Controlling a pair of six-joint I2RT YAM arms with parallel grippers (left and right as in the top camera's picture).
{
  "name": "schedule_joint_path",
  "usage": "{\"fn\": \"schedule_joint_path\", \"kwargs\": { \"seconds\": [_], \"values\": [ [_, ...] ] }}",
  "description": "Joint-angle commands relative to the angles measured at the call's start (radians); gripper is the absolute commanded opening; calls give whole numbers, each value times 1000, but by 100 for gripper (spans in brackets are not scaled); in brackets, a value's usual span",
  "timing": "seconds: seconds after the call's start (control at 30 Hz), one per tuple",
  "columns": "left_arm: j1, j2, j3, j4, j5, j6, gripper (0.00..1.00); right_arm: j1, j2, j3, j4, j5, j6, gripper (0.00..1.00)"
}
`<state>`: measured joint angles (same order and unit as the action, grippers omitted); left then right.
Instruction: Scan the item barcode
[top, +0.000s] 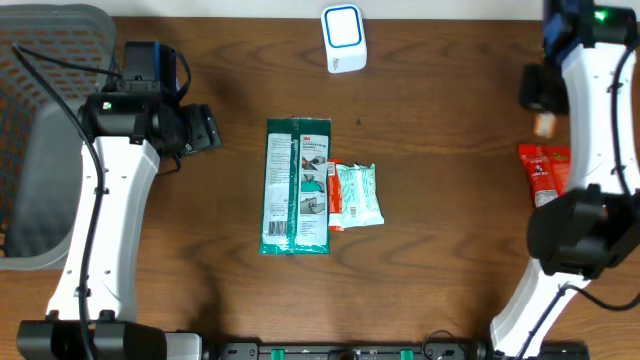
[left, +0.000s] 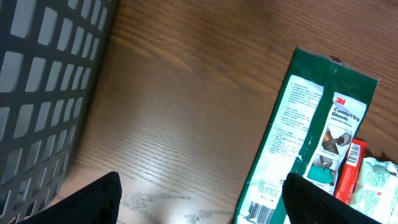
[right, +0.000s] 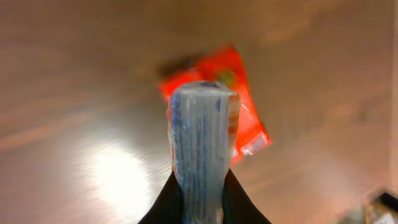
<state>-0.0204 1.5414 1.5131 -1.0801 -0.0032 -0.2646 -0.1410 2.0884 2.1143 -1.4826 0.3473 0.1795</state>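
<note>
Two sets of fingers, two different states. My left fingers stand wide apart with nothing between them, over the table near the grey basket. In the left wrist view their dark tips frame bare wood grain, with the green glove pack off to the right, a barcode showing at its near end.

My right fingers are pinched close on a thin pale packet. I see it edge-on, standing upright between them, up off the table. Beneath it lies an orange-red packet, blurred. I cannot make out any barcode on the packet I hold.

From overhead, the white and blue scanner sits at the far edge of the table, near the middle, well apart from my right fingers. At the centre the glove pack lies flat, with a small pale green pack just beside its right side and a red strip between the two.
</note>
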Motion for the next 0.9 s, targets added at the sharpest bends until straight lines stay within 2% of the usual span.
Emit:
{"fn": "schedule_joint_path", "kwargs": {
  "seconds": [0.0,0.17,0.27,0.33,0.43,0.5,0.53,0.6,0.63,0.87],
  "values": [
    [4,-3,10,-4,-9,2,83,-73,6,-174,63,92,33,2],
    [4,-3,10,-4,-9,2,83,-187,6,-371,145,92,34,4],
    [4,-3,10,-4,-9,2,83,-222,6,-417,163,89,34,9],
    [4,-3,10,-4,-9,2,83,-231,6,-443,183,86,33,16],
    [4,-3,10,-4,-9,2,83,-232,6,-462,225,-21,33,50],
    [4,-3,10,-4,-9,2,83,-232,6,-462,253,-114,33,61],
    [4,-3,10,-4,-9,2,83,-231,6,-462,264,-149,33,69],
    [4,-3,10,-4,-9,2,83,-231,6,-462,288,-235,33,95],
    [4,-3,10,-4,-9,2,83,-231,6,-462,291,-257,33,99],
    [4,-3,10,-4,-9,2,83,-232,6,-462,291,-356,32,99]
  ]
}}
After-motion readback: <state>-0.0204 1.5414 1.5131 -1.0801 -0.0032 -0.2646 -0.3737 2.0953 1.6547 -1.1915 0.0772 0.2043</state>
